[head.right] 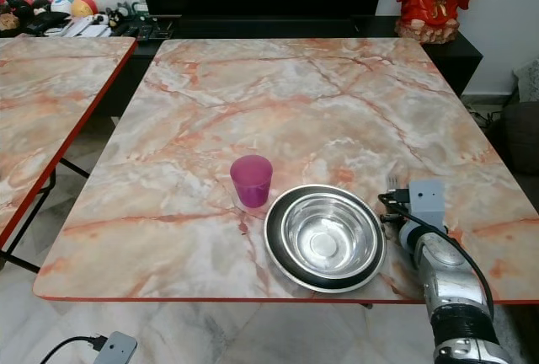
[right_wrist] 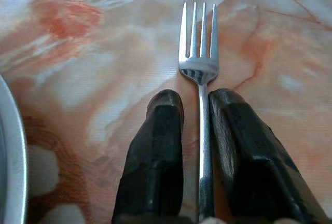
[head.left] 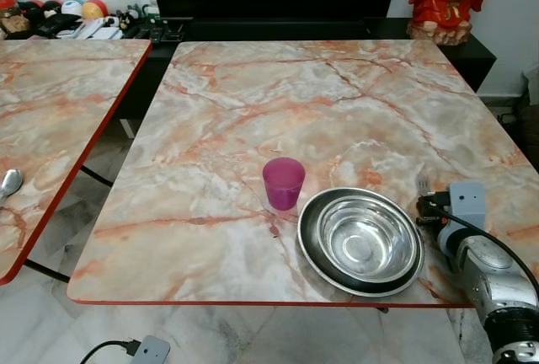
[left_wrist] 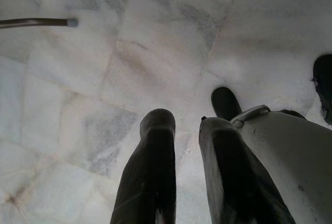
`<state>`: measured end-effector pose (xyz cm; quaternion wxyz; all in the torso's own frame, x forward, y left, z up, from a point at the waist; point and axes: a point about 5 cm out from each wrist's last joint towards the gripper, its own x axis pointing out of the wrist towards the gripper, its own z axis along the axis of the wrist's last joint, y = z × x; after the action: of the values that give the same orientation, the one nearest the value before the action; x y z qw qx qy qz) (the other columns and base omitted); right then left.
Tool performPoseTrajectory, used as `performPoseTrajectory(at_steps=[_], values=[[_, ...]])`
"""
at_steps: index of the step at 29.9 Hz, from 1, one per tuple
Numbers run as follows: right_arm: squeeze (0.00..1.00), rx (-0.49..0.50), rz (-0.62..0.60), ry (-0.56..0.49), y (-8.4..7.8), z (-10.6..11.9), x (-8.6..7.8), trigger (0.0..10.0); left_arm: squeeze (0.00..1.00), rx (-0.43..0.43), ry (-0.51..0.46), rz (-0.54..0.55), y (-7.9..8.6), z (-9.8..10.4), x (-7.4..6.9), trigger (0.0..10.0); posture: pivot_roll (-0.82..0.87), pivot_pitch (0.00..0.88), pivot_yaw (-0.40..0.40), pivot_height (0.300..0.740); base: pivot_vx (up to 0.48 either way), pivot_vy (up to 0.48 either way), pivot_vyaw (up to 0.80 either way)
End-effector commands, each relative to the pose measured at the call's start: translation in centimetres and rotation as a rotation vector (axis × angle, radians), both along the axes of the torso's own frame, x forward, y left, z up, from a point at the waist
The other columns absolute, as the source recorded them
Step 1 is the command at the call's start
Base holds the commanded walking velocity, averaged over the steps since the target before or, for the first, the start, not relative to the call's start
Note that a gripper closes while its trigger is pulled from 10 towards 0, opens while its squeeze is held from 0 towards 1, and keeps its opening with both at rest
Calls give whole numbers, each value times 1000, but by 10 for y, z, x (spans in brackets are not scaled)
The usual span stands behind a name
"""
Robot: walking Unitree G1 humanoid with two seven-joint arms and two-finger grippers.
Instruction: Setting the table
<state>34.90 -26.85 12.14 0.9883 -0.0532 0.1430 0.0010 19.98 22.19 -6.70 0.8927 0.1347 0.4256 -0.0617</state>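
Right tool (right_wrist: 196, 110) open around fork (right_wrist: 198, 53) on marble table (head.left: 320, 103).

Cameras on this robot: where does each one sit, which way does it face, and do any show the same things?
Left eye view: on the head, looking forward and down at the marble table, pink cup and steel bowl; the right arm shows at the right.
Right eye view: beside it, same scene.
Left wrist view: on the left wrist, looking down the left gripper at the tiled floor.
Right wrist view: on the right wrist, along the right gripper, which is open around a fork on the table.
Shared: both eyes and the right wrist view show fork, bowl and tabletop.
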Motion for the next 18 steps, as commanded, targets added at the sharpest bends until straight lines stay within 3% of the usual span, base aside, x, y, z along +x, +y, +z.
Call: performPoseTrajectory(at_steps=[1,18], values=[[0,2,41,25,8,-8,-2,10000,0,-3,42,23,3,-5,-10,10000,-38,163,31,740,0,0,0],[0,2,64,21,10,-7,-2,10000,0,-2,41,25,3,-5,-9,10000,-37,164,30,740,0,0,0]])
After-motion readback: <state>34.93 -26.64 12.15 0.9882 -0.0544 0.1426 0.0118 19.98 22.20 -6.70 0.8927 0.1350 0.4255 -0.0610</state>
